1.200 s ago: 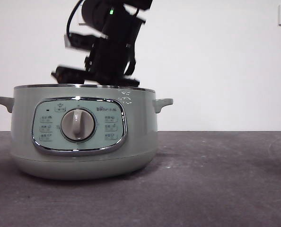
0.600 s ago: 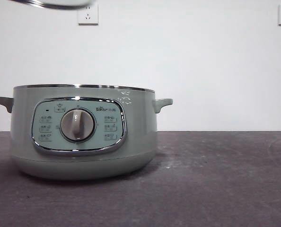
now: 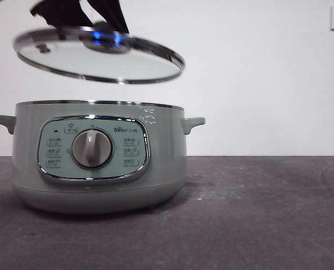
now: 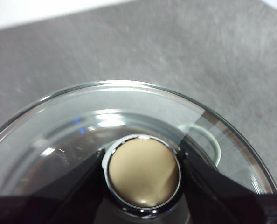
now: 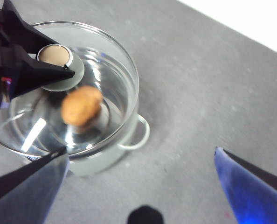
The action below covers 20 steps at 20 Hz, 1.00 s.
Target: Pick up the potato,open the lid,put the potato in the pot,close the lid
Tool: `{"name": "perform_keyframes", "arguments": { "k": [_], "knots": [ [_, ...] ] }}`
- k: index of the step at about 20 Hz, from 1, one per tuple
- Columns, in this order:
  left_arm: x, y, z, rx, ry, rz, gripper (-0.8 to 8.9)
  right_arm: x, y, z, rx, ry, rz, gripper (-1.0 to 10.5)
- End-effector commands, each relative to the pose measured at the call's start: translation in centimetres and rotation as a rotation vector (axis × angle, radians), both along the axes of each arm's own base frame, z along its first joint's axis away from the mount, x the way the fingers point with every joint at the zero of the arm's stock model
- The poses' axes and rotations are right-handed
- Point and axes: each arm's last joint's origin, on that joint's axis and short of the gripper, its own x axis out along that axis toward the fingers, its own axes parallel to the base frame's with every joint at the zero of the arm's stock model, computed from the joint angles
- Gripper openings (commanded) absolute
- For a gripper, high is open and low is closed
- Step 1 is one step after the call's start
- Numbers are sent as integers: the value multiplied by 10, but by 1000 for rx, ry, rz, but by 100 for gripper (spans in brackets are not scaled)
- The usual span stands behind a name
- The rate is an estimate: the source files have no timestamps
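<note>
Gleaming chrome-rimmed glass lid [image 3: 99, 55], tilted above sage-green pot [image 3: 99, 157]

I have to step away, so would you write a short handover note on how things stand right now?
Left gripper: shut on the lid's knob, holding it tilted in the air above the pot.
Right gripper: open, empty, off to the side above the table.
Potato: seen through the glass, inside the pot.
Done: potato in.
Left: lower the lid onto the rim and let go.
</note>
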Motion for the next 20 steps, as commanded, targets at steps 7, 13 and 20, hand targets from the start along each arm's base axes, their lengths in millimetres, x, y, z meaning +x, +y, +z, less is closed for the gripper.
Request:
{"name": "perform_keyframes", "arguments": {
  "k": [7,13,20],
  "knots": [
    [14,-10,-9,6,14,83,-8,0,-2,-1,-12,7,-34,532],
    [12,-11,-16,-1,39,89,-9,1,-3,-1,-11,7,-38,532],
    [10,-11,-37,25,83,118,-9,1,-3,-1,-11,7,-38,531]
  ]
}}
